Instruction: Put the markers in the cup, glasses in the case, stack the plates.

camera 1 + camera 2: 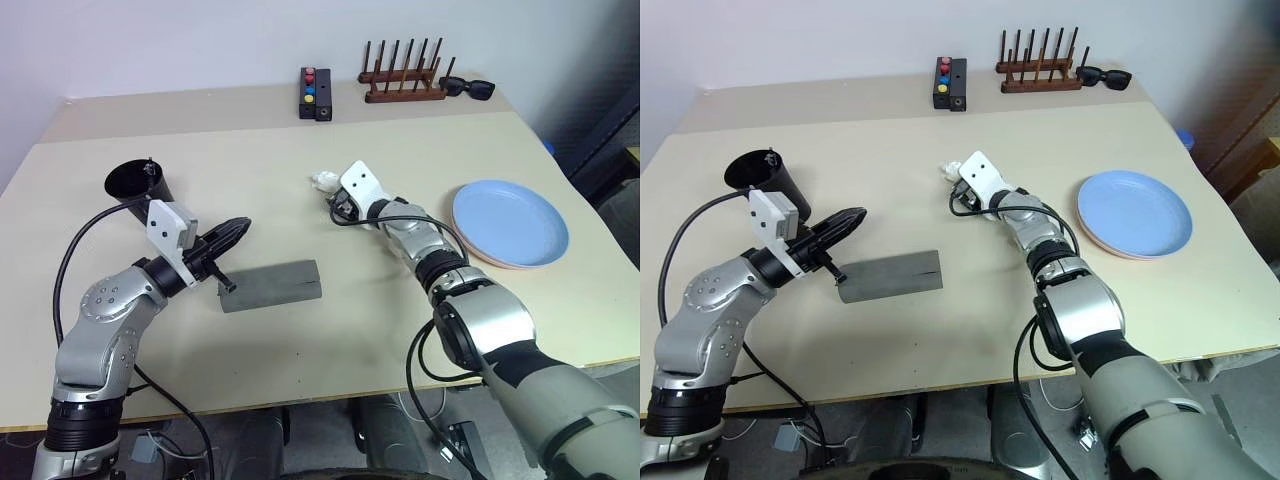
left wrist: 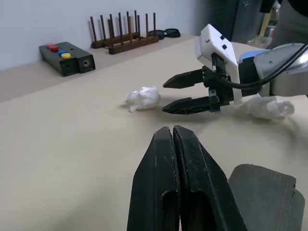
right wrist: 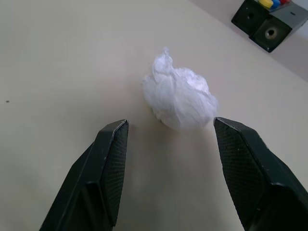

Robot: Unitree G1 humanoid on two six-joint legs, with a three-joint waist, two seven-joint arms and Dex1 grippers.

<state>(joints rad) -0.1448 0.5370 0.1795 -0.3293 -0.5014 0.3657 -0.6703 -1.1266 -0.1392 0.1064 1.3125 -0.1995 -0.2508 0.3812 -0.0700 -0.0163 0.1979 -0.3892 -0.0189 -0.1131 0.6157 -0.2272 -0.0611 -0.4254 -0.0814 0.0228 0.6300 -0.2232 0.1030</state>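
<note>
The black cup [image 1: 135,182] stands at the table's left with a slim dark tip poking above its rim; I cannot tell whether that is one of the markers. The grey case [image 1: 272,285] lies closed in the middle. Just left of it my left gripper [image 1: 240,226] is shut and empty. The light blue plate [image 1: 510,222] rests on the pink plate [image 1: 497,261] at the right. My right gripper [image 3: 169,124] is open, its fingertips close to a crumpled white tissue [image 3: 179,96] without touching it. The glasses are at the table's far edge.
A black box with coloured buttons [image 1: 316,93], a wooden peg rack [image 1: 403,78] and black sunglasses [image 1: 467,88] line the table's far edge. A second tissue wad [image 2: 269,107] lies by my right arm.
</note>
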